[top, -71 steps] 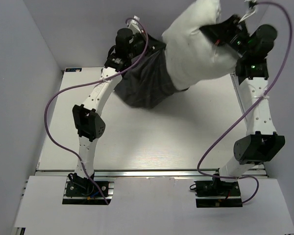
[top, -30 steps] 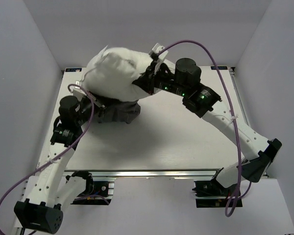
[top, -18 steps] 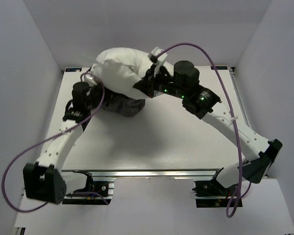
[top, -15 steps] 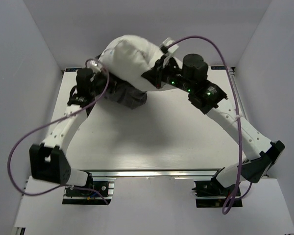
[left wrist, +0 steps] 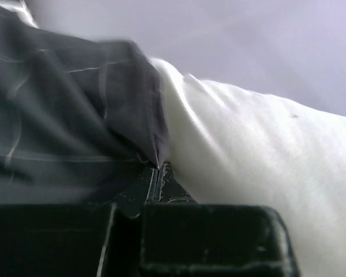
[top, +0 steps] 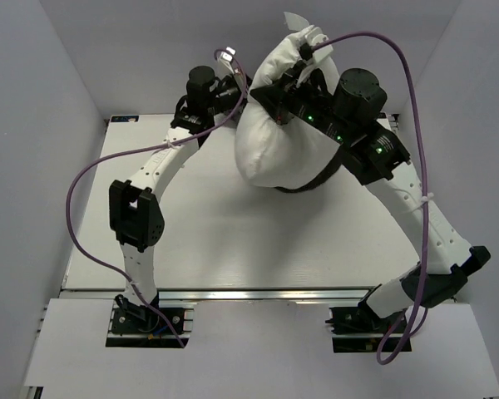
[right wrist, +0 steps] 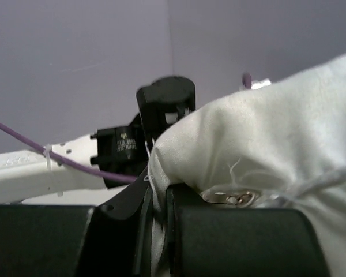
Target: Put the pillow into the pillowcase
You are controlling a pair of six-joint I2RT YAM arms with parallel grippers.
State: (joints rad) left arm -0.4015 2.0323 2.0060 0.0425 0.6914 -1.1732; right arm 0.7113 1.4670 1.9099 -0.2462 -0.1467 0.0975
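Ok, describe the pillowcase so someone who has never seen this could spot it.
Above the far side of the white table, a plump off-white pillow is held up. The pillowcase is the soft fabric pinched in the left claw right against it: dark charcoal with thin light grid lines, unlike the plain pale pillow.
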